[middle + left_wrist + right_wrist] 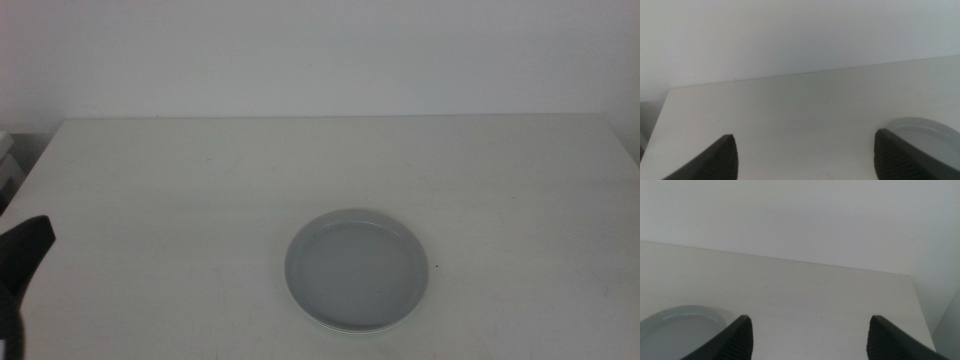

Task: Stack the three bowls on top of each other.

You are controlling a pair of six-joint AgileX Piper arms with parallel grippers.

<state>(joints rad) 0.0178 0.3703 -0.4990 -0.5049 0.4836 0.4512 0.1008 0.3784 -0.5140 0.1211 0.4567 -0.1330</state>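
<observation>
A shallow grey bowl [358,271] with a low rim rests on the white table, slightly right of centre and toward the front. I see only this one round outline and cannot tell whether other bowls sit nested under it. My left gripper [805,157] is open with nothing between its jaws. It shows as a dark shape [22,262] at the table's front left, well clear of the bowl [932,137]. My right gripper [810,340] is open and empty too. It is outside the middle view, and the bowl's edge [677,327] lies beside one of its jaws.
The white table [200,180] runs back to a plain white wall. A pale object [8,160] stands just off the table's far left corner. The table's right edge [920,310] shows in the right wrist view.
</observation>
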